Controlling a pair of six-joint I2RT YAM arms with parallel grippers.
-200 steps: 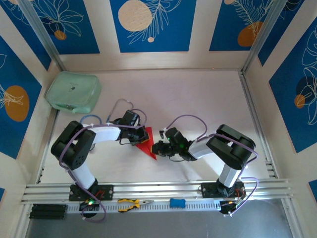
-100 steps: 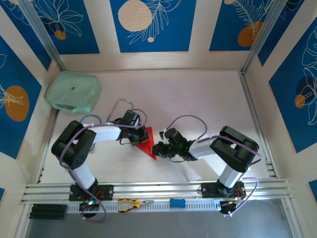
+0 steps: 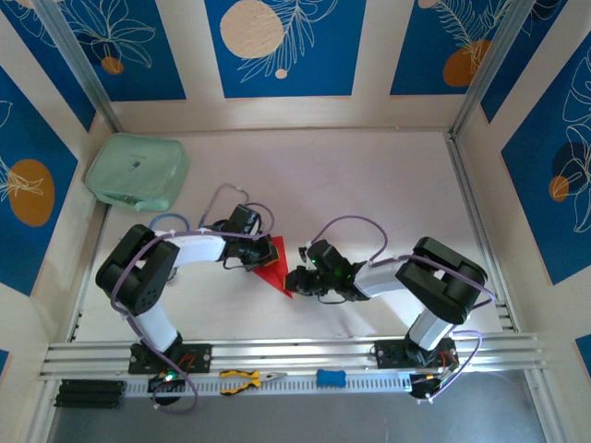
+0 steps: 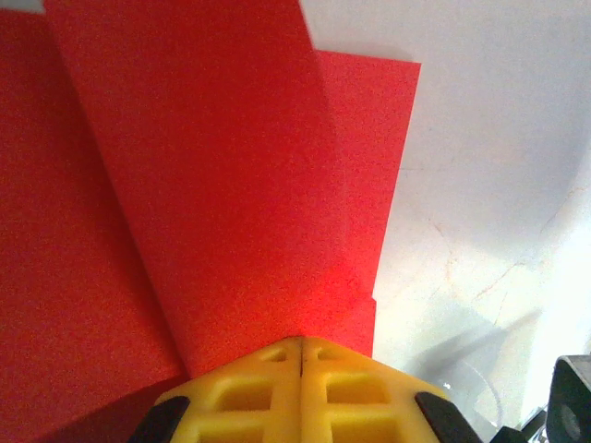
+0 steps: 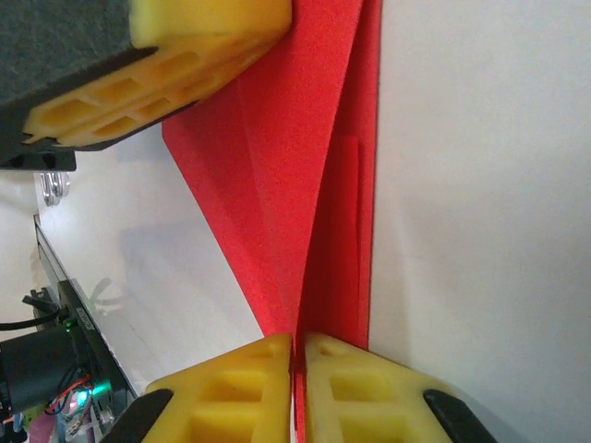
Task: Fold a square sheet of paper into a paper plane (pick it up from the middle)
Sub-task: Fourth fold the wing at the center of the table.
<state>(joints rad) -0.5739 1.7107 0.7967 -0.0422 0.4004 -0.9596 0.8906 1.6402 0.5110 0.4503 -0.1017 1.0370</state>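
Top external view: the folded red paper (image 3: 274, 269) lies flat on the white table (image 3: 369, 185), in the near middle between the two arms. It is a slim wedge. Its long axis runs from far to near and leans a little right, with the sharp tip pointing at the near edge and the broad end on the far side.

The left gripper (image 3: 258, 259) sits at the paper's left edge and the right gripper (image 3: 295, 278) at its near right side by the tip.

Left wrist view: the left gripper (image 4: 302, 343) has its yellow fingers (image 4: 249, 392) pressed together against overlapping red layers (image 4: 212, 185). Whether a layer is caught between them I cannot tell.

Right wrist view: the right gripper (image 5: 297, 346) is slightly open around a thin edge of the paper (image 5: 309, 203), whose straight crease runs away from the fingers.

A mint-green pouch (image 3: 137, 172) lies in the far left corner. Yellow-handled pliers (image 3: 246, 378) rest on the near rail.
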